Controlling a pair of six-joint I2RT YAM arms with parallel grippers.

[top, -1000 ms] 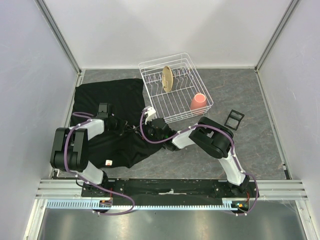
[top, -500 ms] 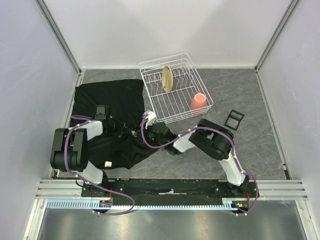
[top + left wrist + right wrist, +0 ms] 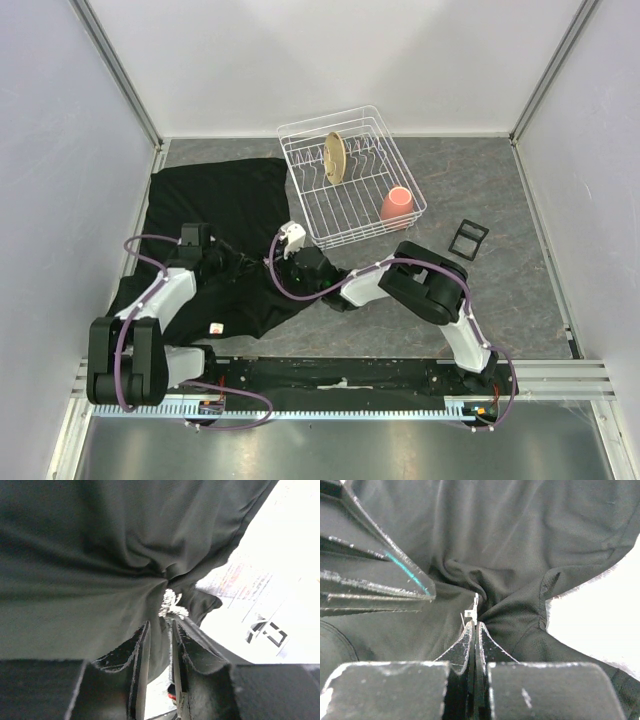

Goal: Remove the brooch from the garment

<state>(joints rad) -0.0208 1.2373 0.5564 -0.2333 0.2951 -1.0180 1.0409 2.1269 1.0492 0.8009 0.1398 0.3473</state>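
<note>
From above, one black shirt (image 3: 215, 195) is seen spread on the left of the counter (image 3: 500, 300), beside one wire rack (image 3: 345, 240) holding one plate (image 3: 334, 157) and one pink cup (image 3: 397, 204); the brooch is not made out there.

In the left wrist view, one whitish brooch (image 3: 171, 604) is shown at a pucker in the shirt, just beyond the left fingers (image 3: 141, 652). These are held a narrow gap apart with nothing in the gap; they grip nothing.

In the right wrist view, only a slim pale part of the brooch (image 3: 471, 611) is seen. Its long axis points away from the tightly closed right fingers (image 3: 465, 645), at their tips.
</note>
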